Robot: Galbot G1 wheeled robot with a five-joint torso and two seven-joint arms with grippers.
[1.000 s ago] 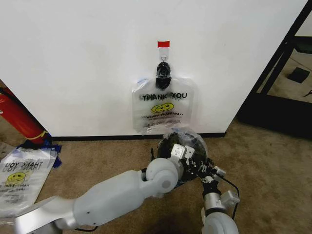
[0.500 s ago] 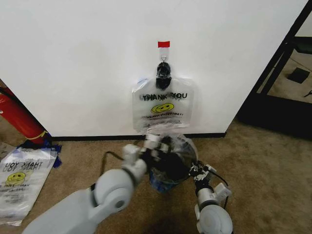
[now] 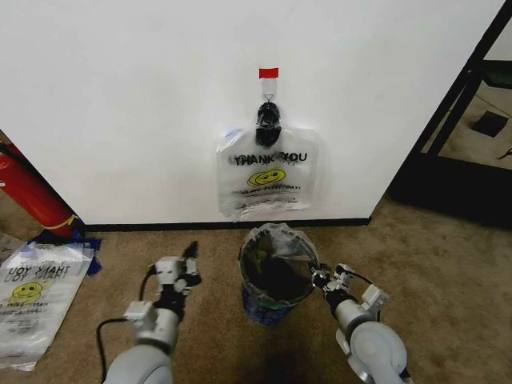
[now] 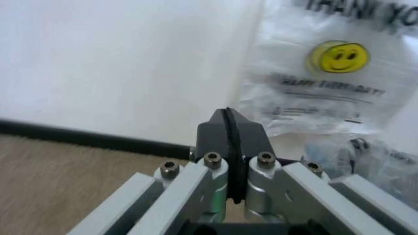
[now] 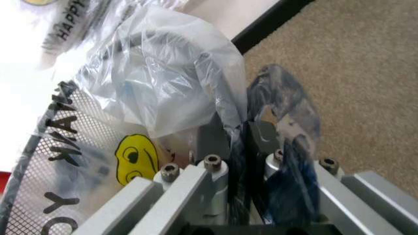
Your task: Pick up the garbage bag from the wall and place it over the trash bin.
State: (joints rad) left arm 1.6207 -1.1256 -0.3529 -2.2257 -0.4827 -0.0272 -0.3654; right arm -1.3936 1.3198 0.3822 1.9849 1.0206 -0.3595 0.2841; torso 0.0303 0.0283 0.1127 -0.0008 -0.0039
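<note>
The garbage bag (image 3: 270, 264) lies draped over the trash bin (image 3: 272, 300), below the wall (image 3: 144, 112). My right tool (image 3: 320, 278) is at the bin's rim, clamped on the bag's bluish edge (image 5: 287, 161). My left tool (image 3: 189, 260), jaws pressed together and empty, is beside the bin over the carpet (image 3: 440, 264).

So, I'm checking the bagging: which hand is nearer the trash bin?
Right. The right hand is at the trash bin rim, pinching the garbage bag; the left hand hangs apart beside it.
</note>
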